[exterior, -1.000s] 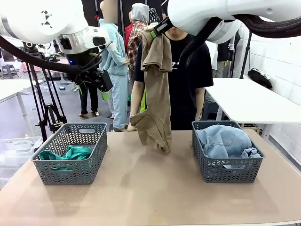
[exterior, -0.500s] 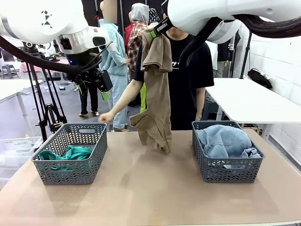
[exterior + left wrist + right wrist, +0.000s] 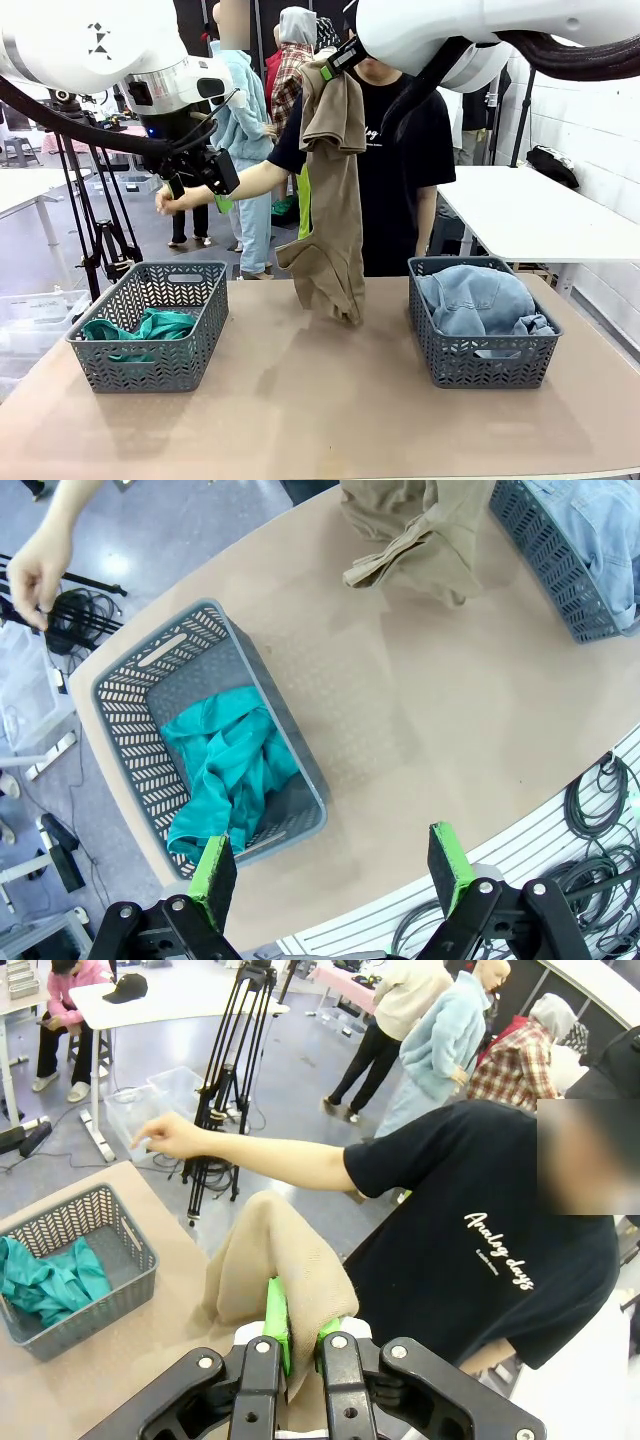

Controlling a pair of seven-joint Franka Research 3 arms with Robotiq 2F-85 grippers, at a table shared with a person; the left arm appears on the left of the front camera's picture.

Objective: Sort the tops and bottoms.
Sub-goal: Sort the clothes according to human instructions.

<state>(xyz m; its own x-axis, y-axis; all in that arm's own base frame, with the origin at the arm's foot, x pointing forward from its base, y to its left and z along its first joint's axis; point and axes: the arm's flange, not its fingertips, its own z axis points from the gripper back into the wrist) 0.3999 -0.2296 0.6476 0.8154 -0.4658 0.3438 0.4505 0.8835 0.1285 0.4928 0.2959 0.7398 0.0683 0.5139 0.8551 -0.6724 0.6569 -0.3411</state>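
right gripper [image 3: 297, 1332]: way up high over the far middle of the table, pads squeezed together on a fold of the tan top [image 3: 332, 190]
tan top: dangling in a long bunch from that grip, bottom end just about brushing the table [image 3: 320, 400] between the two baskets
left gripper [image 3: 332, 865]: jaws spread wide, nothing in them, parked high above the left side, looking down on the left basket [image 3: 150, 325]
teal top [image 3: 140, 328]: crumpled inside the left basket, pushed toward its near end
bottoms [image 3: 480, 300]: pale denim piled in the right basket [image 3: 483, 322], heaped above the rim; can't really tell separate pairs apart
person [image 3: 405, 150]: black printed tee, standing at the far side behind the hanging top
person's hand [image 3: 168, 200]: arm stretched out to the left, hand up in the air beside the left arm's wrist, well above the left basket
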